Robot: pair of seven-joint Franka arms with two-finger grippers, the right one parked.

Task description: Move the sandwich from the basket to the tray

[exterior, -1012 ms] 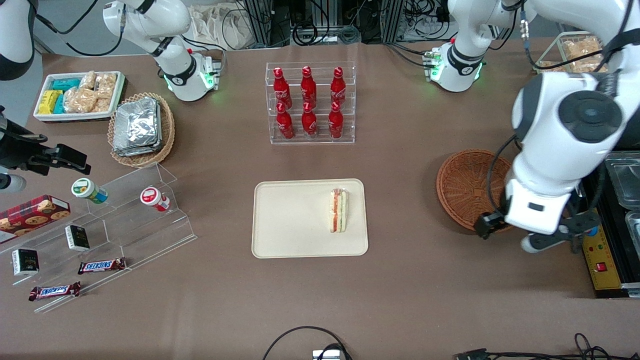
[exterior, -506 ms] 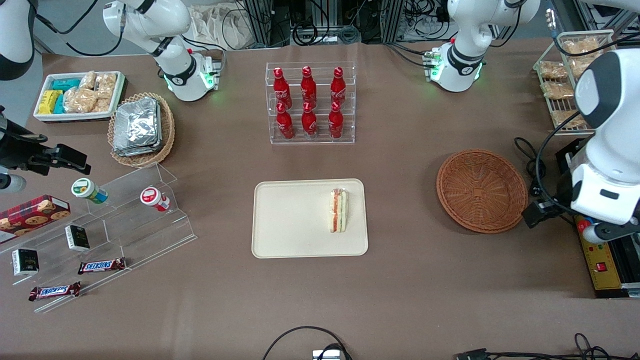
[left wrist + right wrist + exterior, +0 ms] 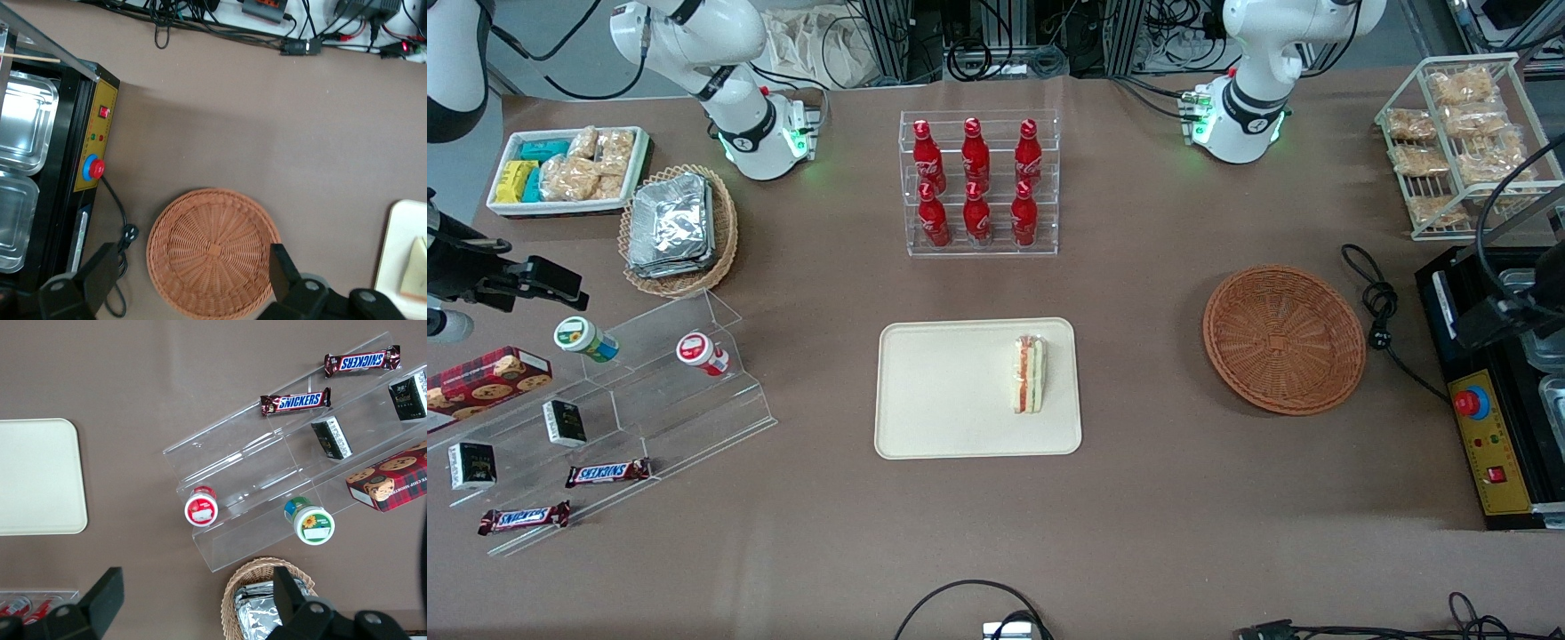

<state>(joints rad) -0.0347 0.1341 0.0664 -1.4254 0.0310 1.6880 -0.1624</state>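
Front view: the sandwich (image 3: pixel 1028 374) lies on its side on the tray (image 3: pixel 943 391), close to the rim nearest the basket (image 3: pixel 1284 339), which sits bare of any load toward my end of the table. My arm is nearly out of this view; only a dark part of it shows at the frame's edge over the black control box (image 3: pixel 1489 427).

Left wrist view: my gripper (image 3: pixel 190 283) hangs high above the basket (image 3: pixel 213 252), fingers (image 3: pixel 97 277) spread wide apart and carrying nothing. A corner of the tray (image 3: pixel 395 253) shows with the sandwich (image 3: pixel 415 270) resting on it.

My reading: the placing looks finished, and what remains is the retreat. Done well, that means rising clear, keeping away from the control box and its cable (image 3: pixel 120 233), and leaving the sandwich untouched.
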